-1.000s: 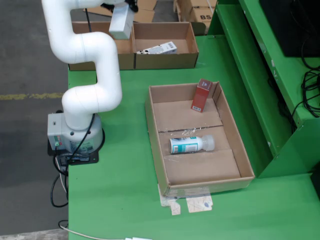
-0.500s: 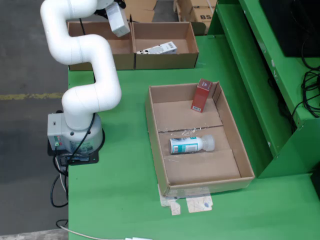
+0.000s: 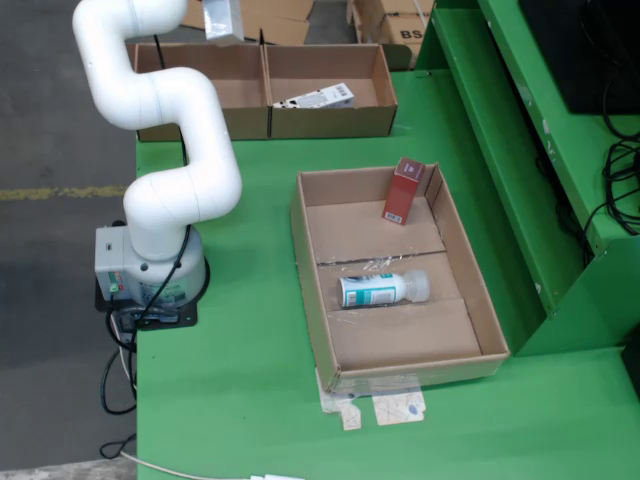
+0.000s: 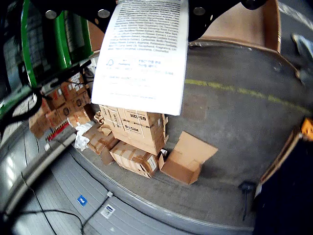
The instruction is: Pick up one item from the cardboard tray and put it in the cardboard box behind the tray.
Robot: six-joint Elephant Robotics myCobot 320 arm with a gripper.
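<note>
A: Operator, what do you hold now?

B: Your gripper point(image 4: 146, 7) pinches a white printed carton point(image 3: 222, 18); in the wrist view its long axis hangs down and the print is too small to read.

A: Where is the target?

B: In the fixed view the cardboard box point(image 3: 205, 115) lies at about 6 o'clock from the carton. The red carton point(image 3: 404, 189) and the bottle point(image 3: 382, 289) wait in the cardboard tray point(image 3: 310, 290).

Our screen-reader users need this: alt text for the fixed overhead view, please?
A white robot arm holds a white box high above the back cardboard box. On the green table, a cardboard tray holds a red carton and a lying bottle.
</note>
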